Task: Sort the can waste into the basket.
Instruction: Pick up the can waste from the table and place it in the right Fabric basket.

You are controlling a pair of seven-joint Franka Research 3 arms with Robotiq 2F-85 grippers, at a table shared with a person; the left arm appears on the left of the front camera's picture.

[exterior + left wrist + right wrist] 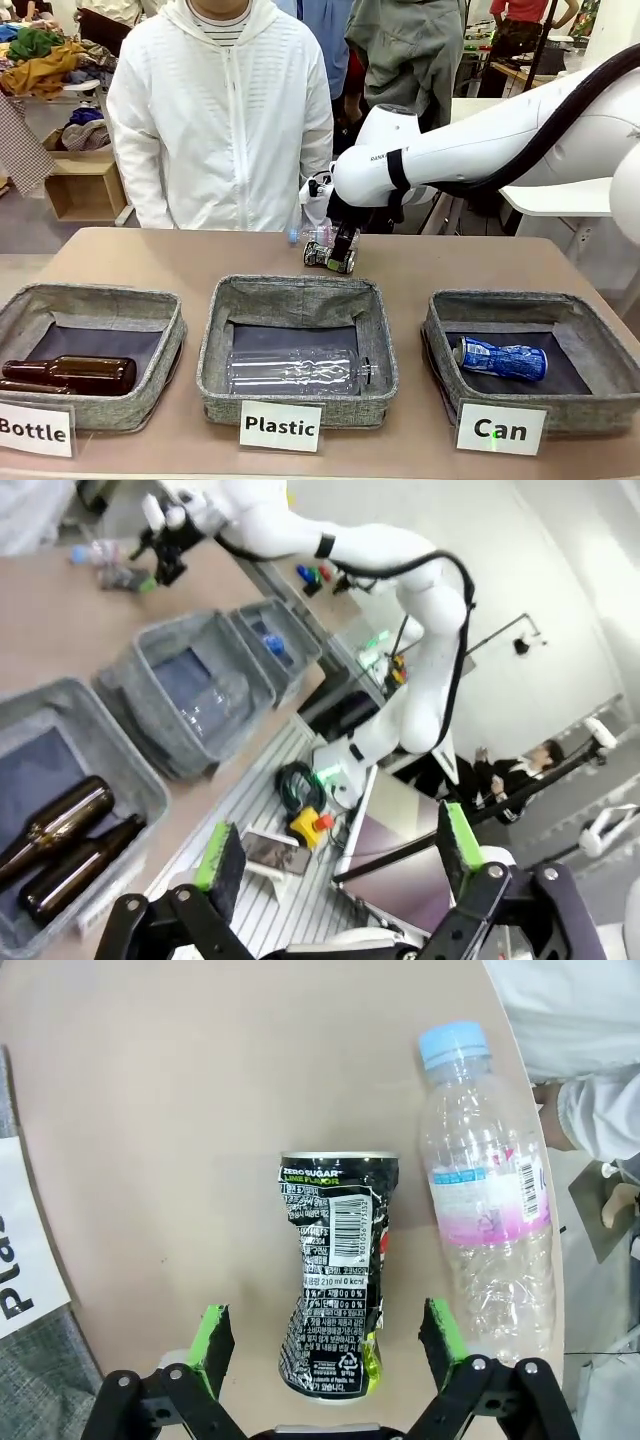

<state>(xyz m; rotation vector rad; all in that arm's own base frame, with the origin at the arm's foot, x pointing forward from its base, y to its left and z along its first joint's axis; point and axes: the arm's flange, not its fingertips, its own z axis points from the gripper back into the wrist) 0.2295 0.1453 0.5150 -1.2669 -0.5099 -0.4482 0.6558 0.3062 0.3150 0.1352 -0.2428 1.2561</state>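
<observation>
A crushed black can (335,1270) with white print lies on the tan table, its lower end between the green pads of my open right gripper (325,1340). From the front, that gripper (335,252) hangs low over the black can (330,258) at the table's far middle. A crushed blue and white can (500,360) lies inside the grey "Can" basket (530,300) at the front right. My left gripper (340,850) is open off the table's side, with nothing between its fingers.
A clear plastic bottle (490,1190) lies right beside the black can. The "Plastic" bin (300,290) holds a clear bottle and the "Bottle" bin (90,295) holds brown glass bottles. A person in a white jacket (220,120) stands at the far edge.
</observation>
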